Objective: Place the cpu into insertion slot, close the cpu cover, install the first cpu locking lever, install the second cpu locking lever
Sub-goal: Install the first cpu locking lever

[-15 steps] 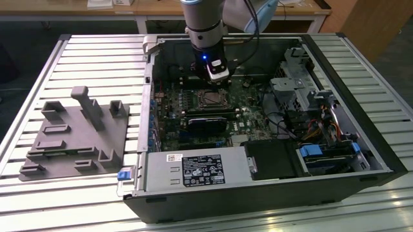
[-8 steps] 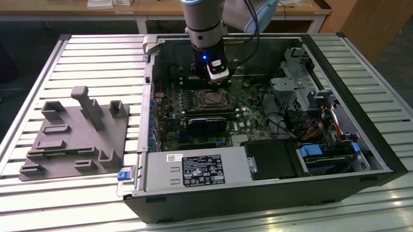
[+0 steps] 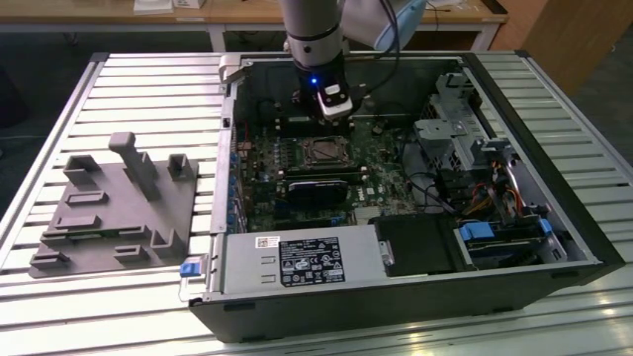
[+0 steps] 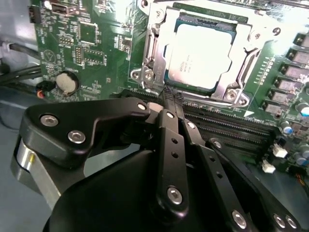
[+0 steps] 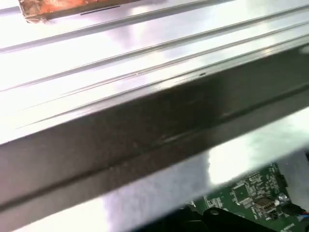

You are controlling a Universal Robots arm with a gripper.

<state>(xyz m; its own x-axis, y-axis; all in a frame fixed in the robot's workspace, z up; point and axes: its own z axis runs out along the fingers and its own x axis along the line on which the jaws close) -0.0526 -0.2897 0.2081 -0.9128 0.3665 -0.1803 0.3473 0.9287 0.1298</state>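
In the second wrist view the cpu (image 4: pixel 200 53), a square chip with a silvery top, lies flat in the insertion slot (image 3: pixel 305 152) on the green motherboard. The cpu cover (image 4: pixel 161 29), a grey metal frame, lies down around the chip, whose top shows through the frame's window. Whether the locking levers are latched I cannot tell. My gripper (image 4: pixel 171 104) hovers just off one edge of the socket. Its black fingers (image 4: pixel 166 140) are pressed together with nothing between them. In the exterior view the gripper (image 3: pixel 333 113) hangs above the board just behind the socket.
The open computer case (image 3: pixel 514 96) lies on a slatted metal table (image 3: pixel 148 81). Black memory slots (image 4: pixel 227 130) run beside the socket, a power supply (image 3: pixel 296 259) sits at the front, and drive cages with cables (image 3: pixel 465 141) are on the exterior view's right. A grey fixture (image 3: pixel 118 208) stands on the exterior view's left.
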